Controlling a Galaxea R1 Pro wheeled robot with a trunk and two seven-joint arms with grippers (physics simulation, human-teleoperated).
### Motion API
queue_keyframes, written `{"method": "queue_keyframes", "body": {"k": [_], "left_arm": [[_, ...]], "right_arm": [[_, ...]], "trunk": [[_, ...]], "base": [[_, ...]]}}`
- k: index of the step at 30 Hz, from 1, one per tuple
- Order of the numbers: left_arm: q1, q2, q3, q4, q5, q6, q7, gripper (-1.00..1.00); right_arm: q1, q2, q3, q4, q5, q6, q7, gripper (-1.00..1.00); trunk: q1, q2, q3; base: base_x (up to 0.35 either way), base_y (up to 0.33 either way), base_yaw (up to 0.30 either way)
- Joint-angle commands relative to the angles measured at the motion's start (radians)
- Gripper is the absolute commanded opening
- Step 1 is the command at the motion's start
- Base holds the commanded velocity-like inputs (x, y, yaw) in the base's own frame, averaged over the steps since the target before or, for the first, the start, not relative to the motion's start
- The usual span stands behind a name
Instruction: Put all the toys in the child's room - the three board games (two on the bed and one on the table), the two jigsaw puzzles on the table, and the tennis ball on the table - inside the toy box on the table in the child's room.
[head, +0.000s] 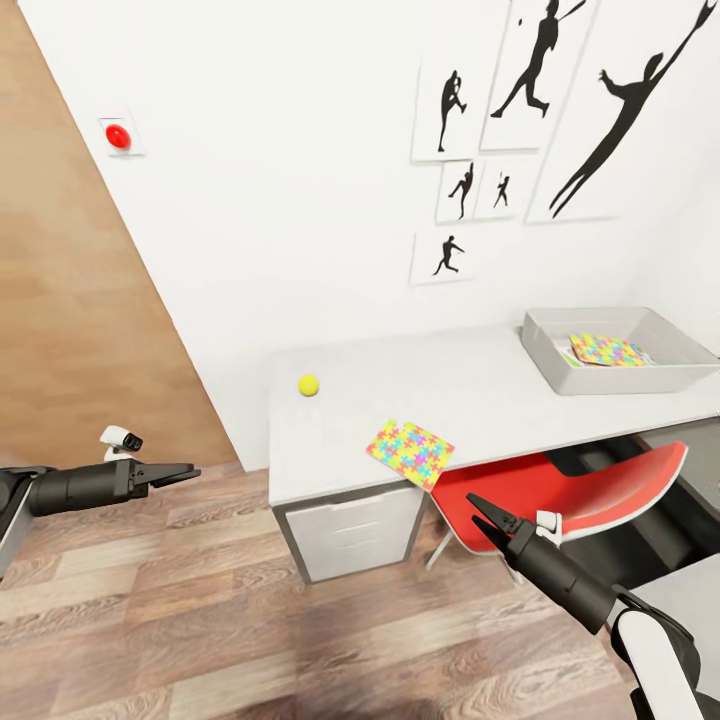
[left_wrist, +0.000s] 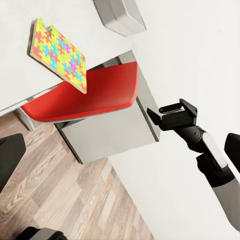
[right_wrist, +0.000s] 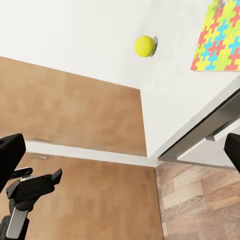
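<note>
We face a white-walled child's room with a brown wood-plank floor (head: 200, 590) and black baseball-player silhouette pictures (head: 540, 110) on the wall above a long pale grey-white bench (head: 480, 400). A red button (head: 118, 136) sits higher on the wall, to the left. A red chair (head: 570, 490) is tucked under the bench beside a white drawer unit (head: 350, 530). Our left tool (head: 180, 472) is held out level over the floor, well left of the bench, its fingers wide open and holding nothing. Our right tool (head: 482, 508) reaches up from the lower right toward the bench's front edge, in front of the chair; its fingers are spread open and empty. On the bench, a yellow tennis ball (head: 308, 384) lies near the left end, and one jigsaw puzzle (head: 411, 452) lies flat at the front edge, slightly overhanging it. At the right end stands the pale grey toy box (head: 550, 360), and inside it another jigsaw-patterned board (head: 605, 350) rests on top of other flat items we cannot identify.
</note>
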Motion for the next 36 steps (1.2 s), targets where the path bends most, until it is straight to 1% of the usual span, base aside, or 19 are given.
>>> {"method": "queue_keyframes", "body": {"k": [1, 21, 29, 36], "left_arm": [[-0.001, 0.000, 0.000, 0.000, -0.001, 0.011, -0.004, 1.00], [-0.001, -0.005, -0.003, 0.000, -0.001, 0.011, -0.004, 1.00], [-0.001, -0.005, -0.002, -0.001, -0.001, 0.011, -0.004, 1.00], [-0.001, -0.005, -0.002, -0.001, 0.000, 0.012, -0.004, 1.00]], "right_arm": [[-0.001, 0.000, -0.001, 0.000, 0.000, 0.006, 0.003, 1.00], [-0.001, 0.000, 0.006, 0.000, 0.002, 0.006, 0.003, 1.00], [-0.001, 0.000, 0.006, 0.000, 0.002, 0.006, 0.003, 1.00], [-0.001, 0.000, 0.006, 0.000, 0.002, 0.006, 0.003, 1.00]], "trunk": [[0.000, -0.002, 0.000], [0.000, -0.002, 0.033], [0.000, -0.002, 0.046], [0.000, -0.002, 0.058]], "base": [[-0.082, 0.000, 0.000], [-0.017, 0.000, 0.000], [-0.079, -0.001, 0.000], [-0.110, -0.151, 0.000]]}}
